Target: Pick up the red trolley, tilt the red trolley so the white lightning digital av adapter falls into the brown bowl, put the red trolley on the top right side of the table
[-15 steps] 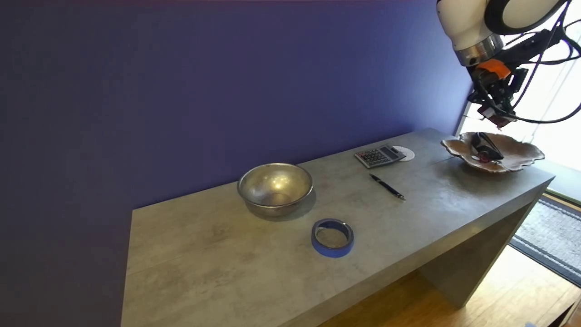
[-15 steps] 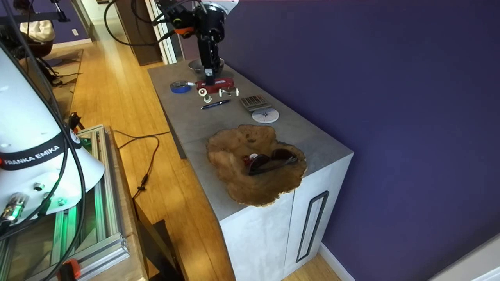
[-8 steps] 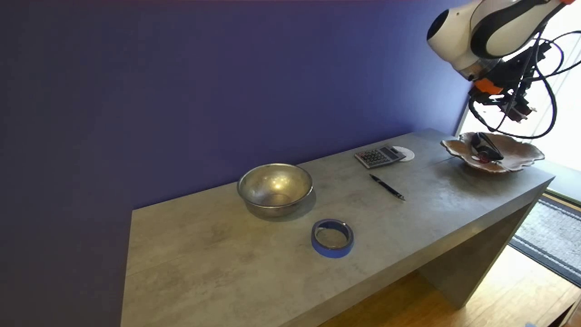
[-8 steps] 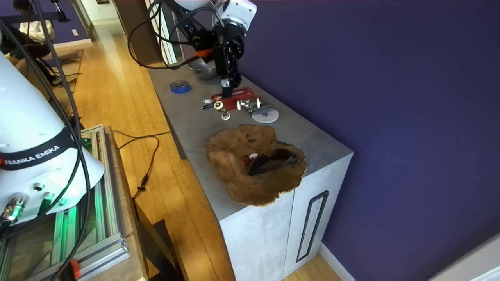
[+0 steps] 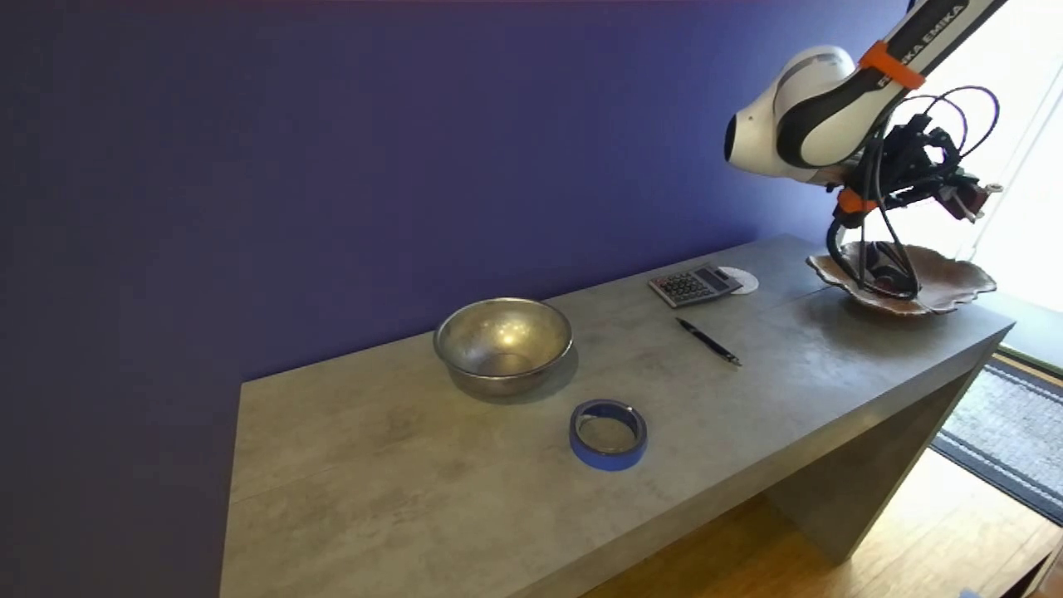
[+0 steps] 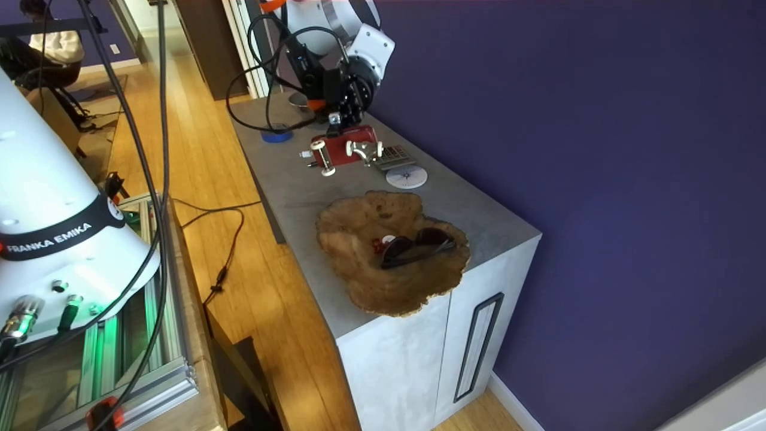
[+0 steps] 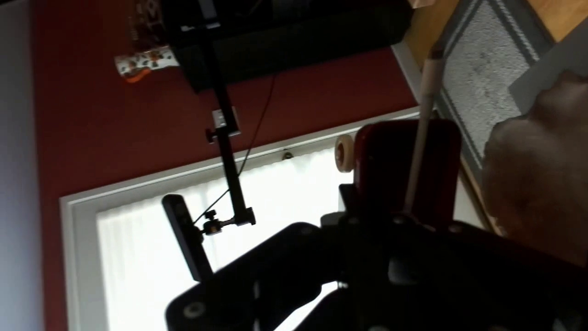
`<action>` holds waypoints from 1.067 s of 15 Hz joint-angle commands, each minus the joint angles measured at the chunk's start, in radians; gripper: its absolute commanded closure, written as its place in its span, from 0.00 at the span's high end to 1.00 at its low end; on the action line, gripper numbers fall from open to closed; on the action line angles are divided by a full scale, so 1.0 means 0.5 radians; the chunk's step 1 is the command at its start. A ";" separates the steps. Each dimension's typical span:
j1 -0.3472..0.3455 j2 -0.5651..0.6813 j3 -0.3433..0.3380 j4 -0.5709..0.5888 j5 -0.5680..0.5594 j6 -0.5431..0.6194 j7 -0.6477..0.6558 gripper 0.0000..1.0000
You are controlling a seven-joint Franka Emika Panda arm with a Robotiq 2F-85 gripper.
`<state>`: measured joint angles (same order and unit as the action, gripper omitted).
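Note:
My gripper is shut on the red trolley and holds it in the air, tilted so its underside and pale wheels face out in an exterior view. A white adapter end sticks out past the trolley's left end. In the wrist view the trolley stands between the dark jaws, with the adapter's pale cable lying along it. The brown bowl sits on the grey table, below and apart from the trolley; it also shows blurred in the wrist view. The far finger is hidden.
Sunglasses and a small red thing lie in the brown bowl. A calculator, a white disc, a pen, a blue tape ring and a silver bowl stand on the table. Arm cables hang low before the bowl.
The arm has come toward the bowl end and the wrist has turned, so the trolley's underside shows more. Over the last half second the trolley has shifted slightly left in an exterior view.

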<state>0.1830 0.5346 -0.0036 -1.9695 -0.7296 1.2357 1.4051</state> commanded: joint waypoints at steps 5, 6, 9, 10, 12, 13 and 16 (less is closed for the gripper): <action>0.049 0.453 -0.055 0.487 -0.303 -0.739 -0.076 0.01; 0.030 0.487 -0.044 0.521 -0.348 -0.740 -0.094 0.01; -0.055 0.456 0.026 0.549 -0.301 -0.604 -0.167 0.01; -0.078 0.388 0.063 0.527 -0.236 -0.537 -0.209 0.01; -0.077 0.270 0.109 0.469 -0.176 -0.480 -0.286 0.01; -0.074 0.187 0.136 0.414 -0.142 -0.455 -0.321 0.01; -0.049 -0.057 0.219 0.263 0.012 -0.388 -0.415 0.01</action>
<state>0.1594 0.6589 0.0617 -1.7259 -0.7971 0.9849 1.2425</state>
